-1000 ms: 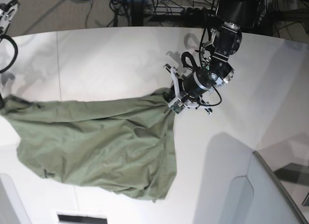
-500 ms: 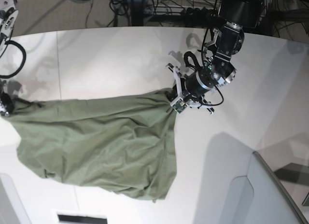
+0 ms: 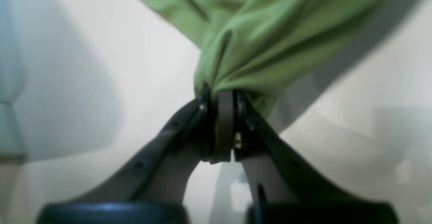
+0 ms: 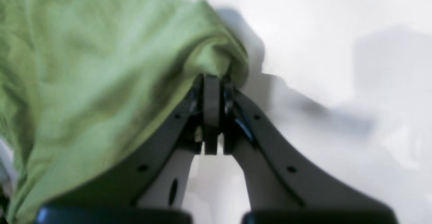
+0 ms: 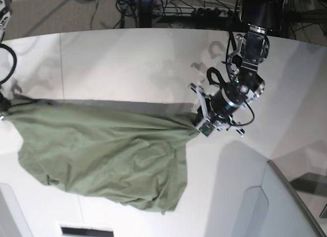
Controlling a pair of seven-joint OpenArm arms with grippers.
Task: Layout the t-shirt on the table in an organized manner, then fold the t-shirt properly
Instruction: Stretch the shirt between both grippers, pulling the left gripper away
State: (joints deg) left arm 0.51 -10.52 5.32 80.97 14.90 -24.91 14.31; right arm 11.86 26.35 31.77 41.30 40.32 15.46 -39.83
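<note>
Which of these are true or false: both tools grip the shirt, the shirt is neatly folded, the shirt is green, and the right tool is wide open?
1. Both tools grip the t-shirt. True: the left tool and the right tool each pinch cloth.
2. The t-shirt is neatly folded. False: it lies stretched and wrinkled on the table.
3. The t-shirt is green. True.
4. The right tool is wide open. False: it is shut on cloth.
</note>
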